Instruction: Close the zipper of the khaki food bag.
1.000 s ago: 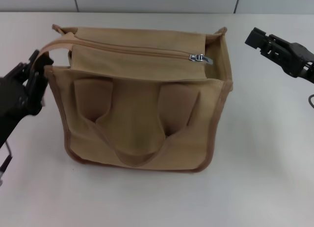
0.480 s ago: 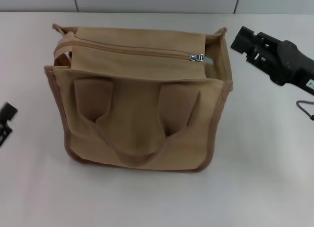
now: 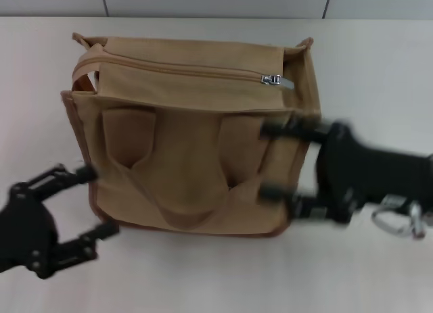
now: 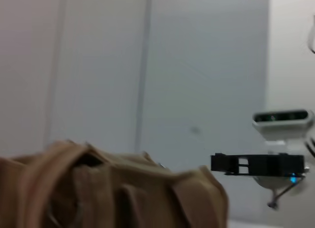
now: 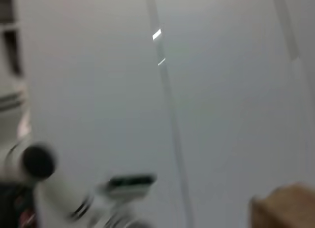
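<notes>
Running left to right across the khaki food bag [image 3: 196,144] mid-desk, the zipper [image 3: 183,71] ends at its pull, far-right. Right gripper [image 3: 270,161], jaws spread, sits nearer, probably; left gripper [image 3: 95,201], also open, hangs near-left.

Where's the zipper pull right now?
In the head view the zipper pull sits on the khaki food bag's top panel, near its right end, beyond the open right gripper.

Honestly nothing readable anywhere here, no words, logos, numbers or signs. The boxy tan canvas bag with darker brown piping [image 3: 193,134] is totally plain, and so is the white tabletop [image 3: 365,90].
</notes>
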Controlling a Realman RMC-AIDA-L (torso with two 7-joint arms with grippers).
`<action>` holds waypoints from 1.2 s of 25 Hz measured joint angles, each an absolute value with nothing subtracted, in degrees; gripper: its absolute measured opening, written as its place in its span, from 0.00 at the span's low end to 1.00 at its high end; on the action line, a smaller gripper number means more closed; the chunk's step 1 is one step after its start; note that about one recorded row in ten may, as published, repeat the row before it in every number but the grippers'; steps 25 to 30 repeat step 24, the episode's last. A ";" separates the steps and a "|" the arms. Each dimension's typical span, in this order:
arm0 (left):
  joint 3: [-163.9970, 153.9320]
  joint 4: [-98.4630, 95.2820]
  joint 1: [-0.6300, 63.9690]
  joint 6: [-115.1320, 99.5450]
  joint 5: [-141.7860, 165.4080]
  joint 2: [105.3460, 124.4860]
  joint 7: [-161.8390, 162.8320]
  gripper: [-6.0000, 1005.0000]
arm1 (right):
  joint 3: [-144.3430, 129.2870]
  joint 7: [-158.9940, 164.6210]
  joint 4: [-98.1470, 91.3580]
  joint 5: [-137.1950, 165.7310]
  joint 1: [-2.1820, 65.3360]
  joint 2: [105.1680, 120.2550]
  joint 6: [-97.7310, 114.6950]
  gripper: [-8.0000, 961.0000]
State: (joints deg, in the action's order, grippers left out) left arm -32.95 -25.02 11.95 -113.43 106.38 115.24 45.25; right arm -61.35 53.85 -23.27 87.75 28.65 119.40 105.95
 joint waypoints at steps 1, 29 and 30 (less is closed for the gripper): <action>-32.95 -25.02 11.95 -113.43 106.38 115.24 45.25 0.75 | -61.35 53.85 -23.27 87.75 28.65 119.40 105.95 0.79; -35.63 -29.80 16.19 -109.85 119.22 116.10 48.26 0.78 | -71.72 57.02 -24.91 95.01 31.60 119.44 93.38 0.86; -35.63 -29.80 16.19 -109.85 119.22 116.10 48.26 0.78 | -71.72 57.02 -24.91 95.01 31.60 119.44 93.38 0.86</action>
